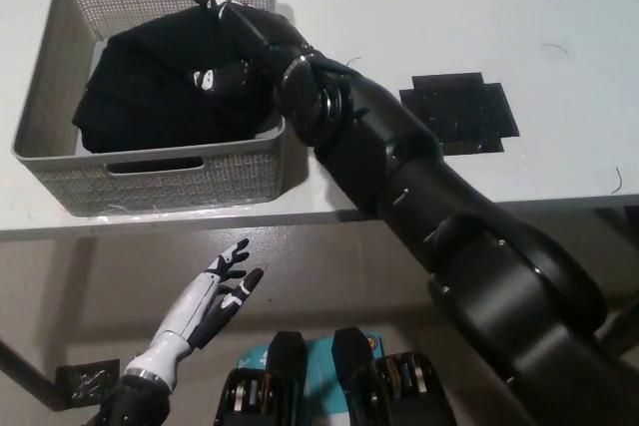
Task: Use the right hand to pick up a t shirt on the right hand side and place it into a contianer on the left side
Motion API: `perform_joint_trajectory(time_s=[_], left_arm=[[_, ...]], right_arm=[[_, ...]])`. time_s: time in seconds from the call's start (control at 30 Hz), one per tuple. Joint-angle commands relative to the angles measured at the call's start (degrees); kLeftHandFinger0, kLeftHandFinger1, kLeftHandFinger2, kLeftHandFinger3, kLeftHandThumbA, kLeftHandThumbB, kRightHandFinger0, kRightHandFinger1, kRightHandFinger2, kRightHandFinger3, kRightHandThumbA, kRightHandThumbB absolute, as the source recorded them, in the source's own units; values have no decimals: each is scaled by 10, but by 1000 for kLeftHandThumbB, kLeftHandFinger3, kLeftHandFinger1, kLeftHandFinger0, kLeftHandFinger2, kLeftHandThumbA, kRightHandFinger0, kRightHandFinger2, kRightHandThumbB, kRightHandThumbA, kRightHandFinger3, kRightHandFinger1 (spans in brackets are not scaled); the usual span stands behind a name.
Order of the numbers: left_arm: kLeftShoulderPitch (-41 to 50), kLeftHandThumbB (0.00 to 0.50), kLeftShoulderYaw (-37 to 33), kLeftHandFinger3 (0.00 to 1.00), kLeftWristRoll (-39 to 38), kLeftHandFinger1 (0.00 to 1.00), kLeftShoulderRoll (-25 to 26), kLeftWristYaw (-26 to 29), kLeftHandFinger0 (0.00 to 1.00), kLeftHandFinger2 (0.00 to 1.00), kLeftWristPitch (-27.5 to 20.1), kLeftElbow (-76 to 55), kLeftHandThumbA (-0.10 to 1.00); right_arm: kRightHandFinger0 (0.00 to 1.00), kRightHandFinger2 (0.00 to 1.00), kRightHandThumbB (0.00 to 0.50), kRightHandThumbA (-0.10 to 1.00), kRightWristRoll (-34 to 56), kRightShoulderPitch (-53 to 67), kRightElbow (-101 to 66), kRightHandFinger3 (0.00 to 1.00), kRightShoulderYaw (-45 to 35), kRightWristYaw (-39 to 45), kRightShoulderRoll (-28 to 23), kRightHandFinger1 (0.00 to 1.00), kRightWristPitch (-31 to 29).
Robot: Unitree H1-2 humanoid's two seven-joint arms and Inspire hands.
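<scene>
The black t-shirt [150, 97] lies crumpled inside the grey mesh basket [170, 175] at the left of the white table. My black right hand [235, 42] hovers over the basket's right side, at or just above the shirt, with its fingers spread and holding nothing. The arm reaches in from the bottom right and hides the basket's right wall. My white left hand [212, 296] rests open below the table's front edge at the lower left.
A flat black square mat [459, 112] lies on the white table [449, 7] to the right of the arm. The table's front edge [300, 214] runs across the middle of the picture. A small dark patch [88, 381] sits on the floor at lower left.
</scene>
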Motion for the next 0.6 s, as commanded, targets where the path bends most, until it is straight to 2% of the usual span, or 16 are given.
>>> perform_joint_trajectory(time_s=[0.0,0.13,0.17,0.23,0.37,0.47,0.5,0.53,0.57], left_arm=[[1,345,2,1000,2,856,8,4,787,955,-6,-19,1000],[6,342,5,1000,5,861,10,7,797,961,-5,-22,1000],[11,373,9,1000,-1,865,9,7,807,966,2,-25,1000],[14,388,12,1000,-5,862,10,6,808,958,0,-23,1000],[23,382,16,1000,-4,855,13,12,806,932,-8,-21,1000],[28,355,24,1000,-13,846,14,17,775,931,-19,-23,1000],[30,340,23,1000,-9,844,16,19,766,947,-23,-22,1000],[31,340,25,1000,-12,842,18,18,761,953,-25,-22,1000],[35,335,32,1000,-24,846,16,13,776,961,-13,-30,998]], right_arm=[[1000,1000,500,749,-12,-19,-80,1000,20,50,-42,1000,9],[1000,1000,500,776,-9,16,-203,1000,21,73,-85,1000,26],[1000,1000,500,809,-12,39,-268,1000,18,72,-112,1000,19],[1000,1000,500,820,-14,75,-349,1000,4,54,-143,1000,7],[1000,1000,500,801,-21,132,-472,1000,-13,45,-184,1000,9],[1000,1000,500,752,-30,201,-596,1000,-36,42,-231,1000,6],[1000,1000,482,767,-30,224,-633,1000,-43,46,-242,1000,9],[1000,1000,486,775,-29,236,-650,1000,-46,47,-246,1000,11],[1000,1000,428,850,-28,286,-706,1000,-61,42,-264,1000,8]])
